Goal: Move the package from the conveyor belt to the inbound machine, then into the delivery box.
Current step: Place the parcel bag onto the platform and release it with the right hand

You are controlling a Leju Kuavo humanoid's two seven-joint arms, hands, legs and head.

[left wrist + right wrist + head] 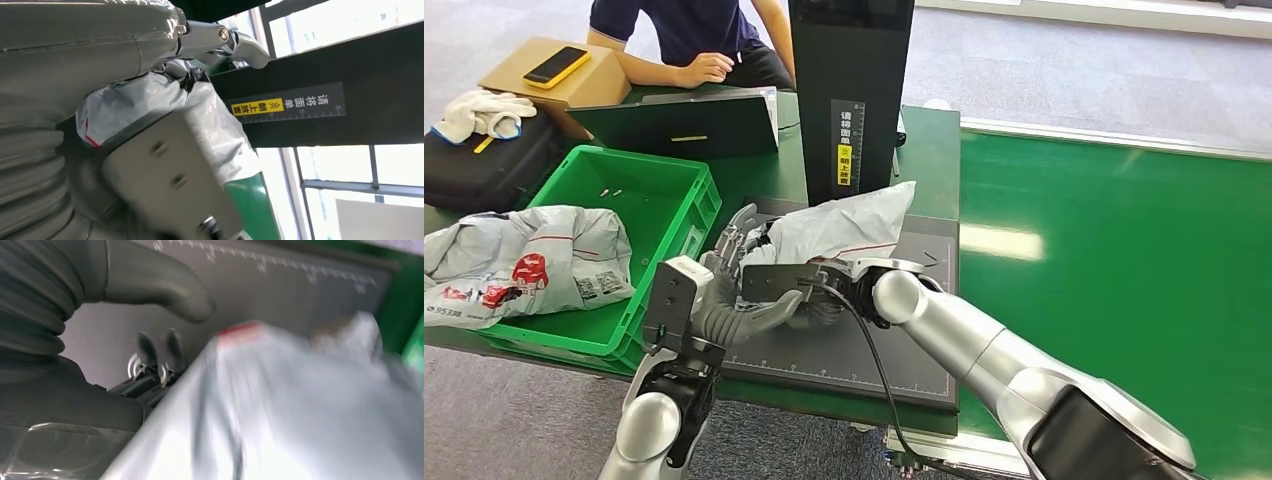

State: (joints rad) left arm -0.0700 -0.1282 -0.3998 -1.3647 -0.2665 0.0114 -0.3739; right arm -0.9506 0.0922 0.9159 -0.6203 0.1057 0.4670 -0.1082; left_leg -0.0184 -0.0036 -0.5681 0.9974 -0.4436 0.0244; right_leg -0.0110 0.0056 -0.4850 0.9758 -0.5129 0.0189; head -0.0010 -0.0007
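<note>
- Package sits on the grey gridded mat of the inbound machine, label side presumably up for the scanner; the yellow tag on the column marks the orientation.
- My left hand is at the package's crate-side end, fingers spread against the bag. Can't tell whether it's actually gripping or just bracing.
- My right hand is at the near edge of the same bag. In the right wrist view the thumb hangs apart above the plastic and the frame is blurred, so I can't tell its grip either.
- Two hands on one soft bag: my guess is it's floppy and needs support at both ends for the lift to the box.
- Green crate is just beside the mat, so the transfer is short.
- Count: one package on the mat, two grey bags or so already in the crate, hard to separate.
- One laptop, one phone, one person behind the table.
</note>
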